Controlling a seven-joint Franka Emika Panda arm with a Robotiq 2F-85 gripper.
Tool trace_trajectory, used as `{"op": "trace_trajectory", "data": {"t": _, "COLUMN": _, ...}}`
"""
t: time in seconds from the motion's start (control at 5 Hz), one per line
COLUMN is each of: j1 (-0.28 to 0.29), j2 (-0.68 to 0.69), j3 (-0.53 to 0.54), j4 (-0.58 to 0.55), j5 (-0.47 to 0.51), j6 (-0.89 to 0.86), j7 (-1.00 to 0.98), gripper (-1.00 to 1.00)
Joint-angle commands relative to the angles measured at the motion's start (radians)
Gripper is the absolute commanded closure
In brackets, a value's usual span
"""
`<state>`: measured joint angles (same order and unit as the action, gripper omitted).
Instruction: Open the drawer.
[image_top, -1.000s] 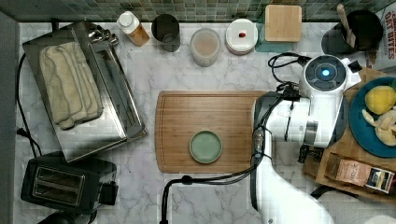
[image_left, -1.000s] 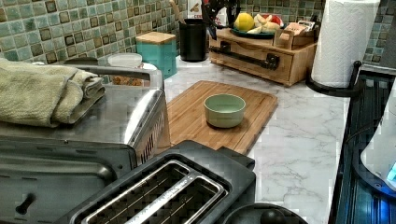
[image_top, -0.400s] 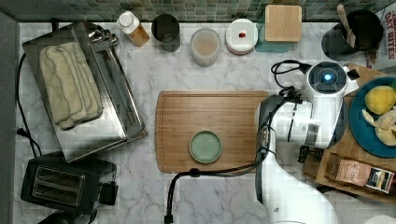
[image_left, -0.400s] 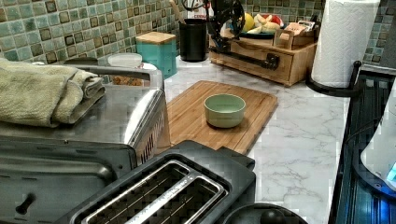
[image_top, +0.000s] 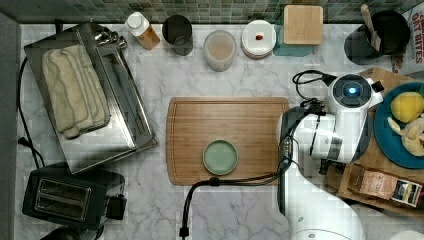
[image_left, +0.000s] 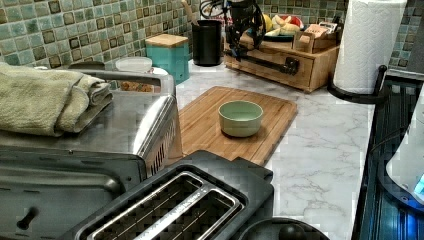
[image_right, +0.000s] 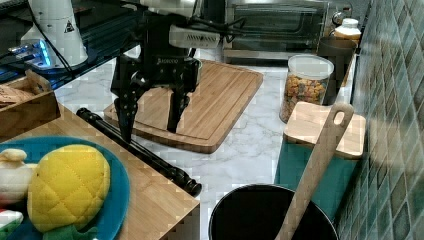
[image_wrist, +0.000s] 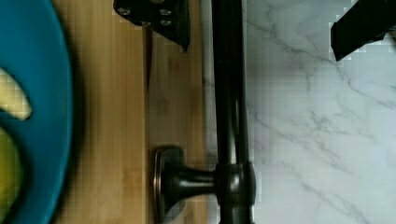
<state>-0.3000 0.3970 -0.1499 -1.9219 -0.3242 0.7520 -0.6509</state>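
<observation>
I see the drawer (image_right: 165, 200), a wooden box at 3 o'clock in the top view, under a blue plate (image_right: 117, 195). My gripper (image_right: 150, 122) hangs released, one finger (image_wrist: 159, 21) either side of its black handle (image_wrist: 229, 93).

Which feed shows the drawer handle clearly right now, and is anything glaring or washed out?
Wrist view: handle close and crisp, claw fingers astride it. Right view: handle readable. Left view: handle far and dark; paper towel roll washed out. Top view: arm hides it.
</observation>
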Motion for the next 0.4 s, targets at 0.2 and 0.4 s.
{"op": "trace_trajectory", "data": {"t": 0.2, "j1": -0.029, "j2": 0.061, "j3": -0.036, "j4": -0.04, "j5": -0.037, "j6": 0.12, "j7": 0.006, "gripper": -1.0}}
{"op": "trace_trajectory", "data": {"t": 0.4, "j1": -0.04, "j2": 0.097, "j3": -0.034, "j4": -0.003, "j5": -0.024, "j6": 0.123, "j7": -0.036, "gripper": -1.0}}
